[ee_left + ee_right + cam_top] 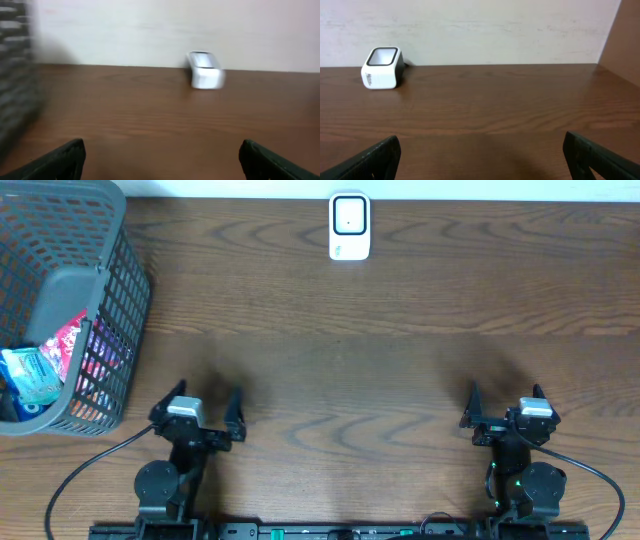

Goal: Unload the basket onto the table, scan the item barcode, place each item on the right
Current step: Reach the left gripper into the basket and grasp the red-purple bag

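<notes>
I see left pincer [205, 396] at 7 o'clock, right pincer [505, 393] at 5, both released, empty; scanner [349, 226] at 12, basket [126, 310] at 10.

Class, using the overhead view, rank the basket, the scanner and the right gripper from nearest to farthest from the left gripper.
1. Basket, close by on the left gripper's left.
2. Scanner, at the table's far edge, near the middle.
3. Right gripper, across on the right side.
</notes>
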Available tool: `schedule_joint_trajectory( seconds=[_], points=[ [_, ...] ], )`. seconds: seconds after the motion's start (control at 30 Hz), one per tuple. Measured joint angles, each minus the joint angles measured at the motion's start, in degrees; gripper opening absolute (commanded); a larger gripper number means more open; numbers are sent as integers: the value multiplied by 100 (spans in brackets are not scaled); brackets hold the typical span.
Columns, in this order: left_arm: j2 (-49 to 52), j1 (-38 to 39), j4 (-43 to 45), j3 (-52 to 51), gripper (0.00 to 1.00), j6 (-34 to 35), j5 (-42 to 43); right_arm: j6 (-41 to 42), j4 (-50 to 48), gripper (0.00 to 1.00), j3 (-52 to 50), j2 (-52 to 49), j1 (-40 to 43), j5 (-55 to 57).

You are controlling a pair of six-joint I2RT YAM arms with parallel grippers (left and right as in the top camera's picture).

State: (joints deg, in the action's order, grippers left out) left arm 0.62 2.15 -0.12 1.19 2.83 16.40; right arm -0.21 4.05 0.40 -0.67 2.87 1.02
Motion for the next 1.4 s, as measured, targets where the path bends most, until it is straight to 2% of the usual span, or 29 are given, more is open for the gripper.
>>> schedule_joint_trajectory(
  seconds=[0.13, 0.37, 0.43, 0.6, 0.7, 0.8, 0.93, 1.03, 1.13, 1.3, 1.4],
  points=[
    [0, 22, 20, 2, 98, 22, 970, 0, -2, 99, 0, 0, 0, 0],
    [0, 22, 33, 7, 98, 72, 1519, 0, -2, 99, 0, 0, 0, 0],
    [0, 22, 221, -7, 98, 280, 1609, 0, -2, 99, 0, -2, 0, 0],
    [7, 20, 2546, -9, 98, 1010, 1950, 0, -2, 99, 0, -2, 0, 0],
    [9, 20, 2802, 448, 98, 1211, 1952, 0, -2, 99, 0, -4, 0, -2],
    [208, 11, 1967, 1445, 98, 1156, 1790, 0, -4, 99, 0, -4, 0, -4],
    [1261, -85, -588, 3523, 98, 822, 1412, 0, -2, 99, 0, -4, 0, -15],
    [2306, -103, -1978, 4780, 98, 662, 1513, 0, -4, 99, 0, -4, 0, -15],
    [3276, -103, -2288, 5469, 98, 588, 1956, 0, 0, 99, 0, -4, 0, -15],
    [4389, -133, -1458, 6037, 98, 584, 2597, 0, -2, 99, 0, -4, 0, -15],
    [5097, -393, -2020, 7237, 98, 758, 2420, 0, 0, 99, 0, -4, 0, -15]
  ],
)
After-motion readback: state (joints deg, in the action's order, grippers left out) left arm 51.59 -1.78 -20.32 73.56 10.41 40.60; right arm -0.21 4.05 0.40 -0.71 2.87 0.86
